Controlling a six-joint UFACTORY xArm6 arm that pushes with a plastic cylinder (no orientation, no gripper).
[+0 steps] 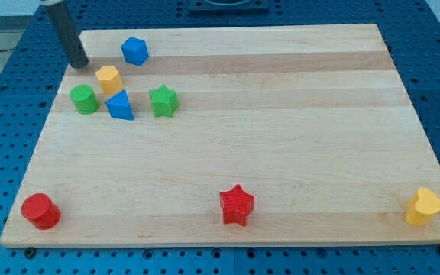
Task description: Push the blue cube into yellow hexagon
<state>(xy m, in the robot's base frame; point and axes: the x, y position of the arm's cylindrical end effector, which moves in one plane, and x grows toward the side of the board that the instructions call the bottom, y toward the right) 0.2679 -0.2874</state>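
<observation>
My tip point(79, 64) rests on the wooden board point(281, 153) near its upper-left corner; it is a bare rod end with nothing to open, close or hold, and it touches no block. Just to its right and slightly toward the view's bottom sits the yellow hexagon point(108, 79), near but apart from the tip. Farther right and a little toward the view's top lies the blue cube point(134, 51), separated from the hexagon by a small gap and lying up and to the right of it. The line from cube to hexagon therefore runs down and leftward, roughly back toward my tip, which puts the tip on the wrong side: I judge it must pass around to the cube's upper-right face before pushing. Below the tip stands a green cylinder point(84, 99), with a blue triangle point(120, 105) and a green star point(163, 101) in a row to its right, close under the hexagon. Well away along the bottom edge are a red cylinder point(40, 211), a red star point(237, 205) and a yellow block point(423, 207) whose shape I cannot make out.
</observation>
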